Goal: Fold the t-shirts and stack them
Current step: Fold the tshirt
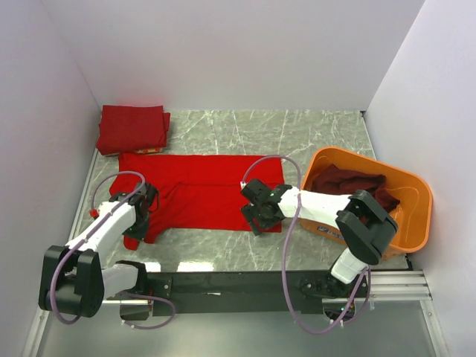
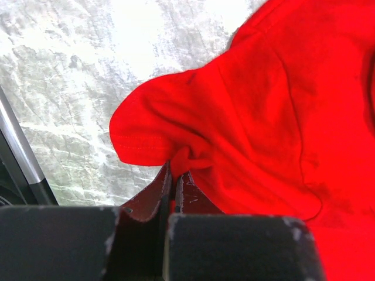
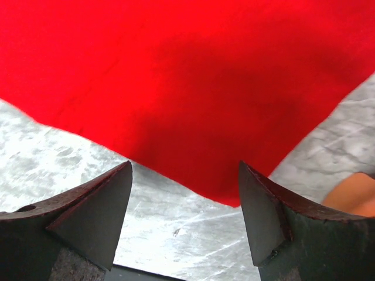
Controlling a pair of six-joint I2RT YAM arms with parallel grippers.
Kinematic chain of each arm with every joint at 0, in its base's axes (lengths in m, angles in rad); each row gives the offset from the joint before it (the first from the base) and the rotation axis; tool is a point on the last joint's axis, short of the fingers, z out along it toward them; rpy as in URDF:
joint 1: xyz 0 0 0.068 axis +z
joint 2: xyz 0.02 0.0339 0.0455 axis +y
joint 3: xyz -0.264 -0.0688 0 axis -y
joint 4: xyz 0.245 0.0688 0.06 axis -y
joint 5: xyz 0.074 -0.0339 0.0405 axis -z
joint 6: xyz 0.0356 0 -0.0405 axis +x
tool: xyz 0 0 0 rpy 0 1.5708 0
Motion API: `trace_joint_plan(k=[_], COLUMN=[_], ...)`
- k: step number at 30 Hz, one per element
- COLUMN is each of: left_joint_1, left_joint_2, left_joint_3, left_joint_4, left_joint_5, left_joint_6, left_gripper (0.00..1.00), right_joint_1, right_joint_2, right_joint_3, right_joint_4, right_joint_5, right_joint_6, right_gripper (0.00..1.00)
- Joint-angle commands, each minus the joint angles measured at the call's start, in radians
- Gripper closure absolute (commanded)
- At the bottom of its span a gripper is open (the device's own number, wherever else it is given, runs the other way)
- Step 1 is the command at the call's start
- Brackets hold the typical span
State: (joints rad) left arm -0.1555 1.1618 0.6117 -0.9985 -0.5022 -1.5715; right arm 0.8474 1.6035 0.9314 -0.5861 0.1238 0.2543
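A bright red t-shirt (image 1: 195,190) lies spread flat across the marble table. My left gripper (image 1: 145,204) is shut on the cloth at its near-left sleeve (image 2: 146,132), which bunches between the fingertips (image 2: 179,175). My right gripper (image 1: 253,212) stands open just over the shirt's near-right corner (image 3: 231,196), nothing between its fingers (image 3: 102,205). A folded red t-shirt stack (image 1: 132,130) rests at the far-left corner. Dark maroon t-shirts (image 1: 349,182) lie crumpled in the orange tub (image 1: 413,216).
White walls close in the table on the left, back and right. The orange tub (image 3: 351,196) stands close to the right arm. A black rail (image 1: 223,282) runs along the near edge, with bare marble (image 1: 297,134) behind the shirt.
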Motion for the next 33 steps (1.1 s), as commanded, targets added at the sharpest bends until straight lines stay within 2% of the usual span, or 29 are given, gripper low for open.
trace_joint_plan(k=[1,7,11,14,15,19,22,23,28,29,31,33], left_joint_1=[0.005,0.005,0.005,0.004,0.002,-0.003,-0.012,-0.016,-0.018,-0.019,-0.018,-0.019], left_joint_2=[-0.019,-0.050,-0.086,-0.126,-0.137,-0.200,-0.244,-0.255,-0.324,-0.327,-0.321,-0.306], left_joint_3=[-0.015,-0.023,-0.026,-0.027,-0.029,-0.020,0.002,0.008,0.020,0.020,0.019,0.026], left_joint_4=[0.026,0.020,0.009,-0.002,-0.012,-0.051,-0.097,-0.121,-0.155,-0.154,-0.141,-0.137], left_joint_5=[0.010,0.059,0.082,0.103,0.109,0.129,0.131,0.126,0.109,0.122,0.128,0.129], left_joint_6=[0.044,0.059,0.064,0.051,0.027,-0.021,-0.053,-0.071,-0.087,-0.085,-0.075,-0.067], left_gripper=[0.99,0.99,0.99,0.99,0.99,0.99,0.99,0.99,0.99,0.99,0.99,0.99], right_joint_1=[0.008,0.018,0.016,0.015,0.016,0.016,0.018,0.018,0.018,0.016,0.018,0.016], right_joint_2=[0.018,-0.001,0.018,0.000,-0.002,-0.019,-0.062,-0.083,-0.111,-0.114,-0.123,-0.137], right_joint_3=[0.024,-0.025,-0.042,-0.065,-0.068,-0.072,-0.092,-0.101,-0.088,-0.085,-0.080,-0.068], right_joint_4=[-0.009,0.005,-0.009,-0.004,-0.001,-0.011,-0.008,-0.012,-0.018,-0.023,-0.027,-0.027], right_joint_5=[0.002,-0.023,-0.018,-0.026,-0.029,-0.029,-0.046,-0.049,-0.041,-0.033,-0.024,-0.006], right_joint_6=[0.033,0.095,0.134,0.149,0.152,0.161,0.168,0.172,0.160,0.160,0.155,0.148], right_gripper=[0.21,0.27,0.40,0.42,0.49,0.54,0.64,0.72,0.82,0.91,1.00,1.00])
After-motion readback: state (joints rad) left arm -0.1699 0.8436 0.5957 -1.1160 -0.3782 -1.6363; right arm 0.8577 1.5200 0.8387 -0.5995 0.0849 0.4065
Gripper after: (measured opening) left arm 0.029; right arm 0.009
